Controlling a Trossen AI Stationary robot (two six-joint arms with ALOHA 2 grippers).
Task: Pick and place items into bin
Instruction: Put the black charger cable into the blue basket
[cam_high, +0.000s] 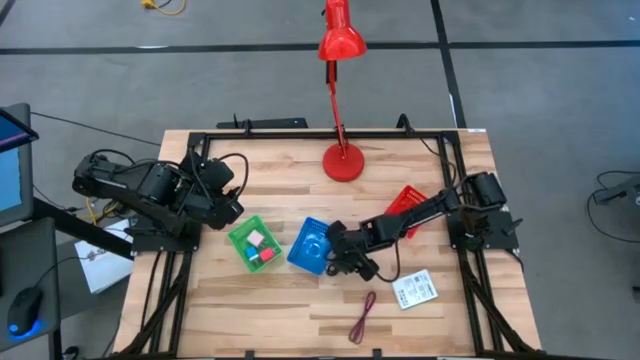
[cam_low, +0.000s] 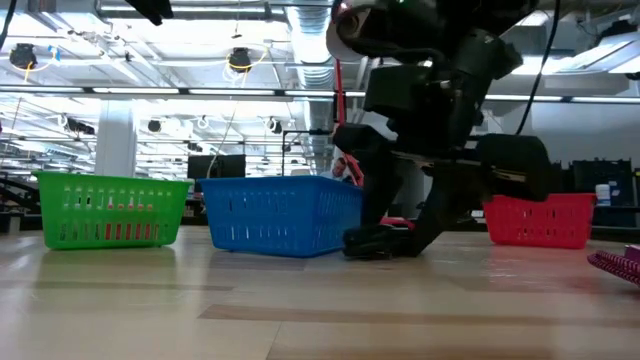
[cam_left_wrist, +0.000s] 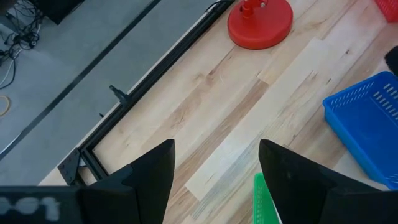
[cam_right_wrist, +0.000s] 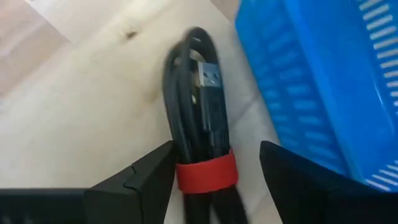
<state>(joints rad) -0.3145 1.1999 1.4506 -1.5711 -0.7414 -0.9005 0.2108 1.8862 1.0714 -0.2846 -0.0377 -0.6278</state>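
Note:
A black coiled cable (cam_right_wrist: 198, 99) bound by a red band (cam_right_wrist: 206, 173) lies flat on the table beside the blue bin (cam_high: 310, 246). My right gripper (cam_right_wrist: 216, 168) is low over it, open, one finger on each side of the banded end; the low view shows its fingertips (cam_low: 385, 240) down at the table. A green bin (cam_high: 256, 245) holds a pink cube (cam_high: 256, 240) and a red cube (cam_high: 267, 255). A white printed packet (cam_high: 415, 290) and a dark red looped cord (cam_high: 362, 316) lie on the table. My left gripper (cam_left_wrist: 216, 180) hangs open near the green bin. My right gripper comes at the cable from above with its fingers astride the bundle at the red band (cam_right_wrist: 186, 177). One finger (cam_right_wrist: 158, 174) stands right against the band, the other is apart from it. I cannot tell whether it touches. The cable lies on the table.
A tall red desk lamp stands on its round base (cam_high: 343, 162) at the table's far middle. A red bin (cam_high: 405, 203) sits under my right arm. The blue bin's wall (cam_right_wrist: 311, 81) is close beside the cable. Bare wood lies at the near left.

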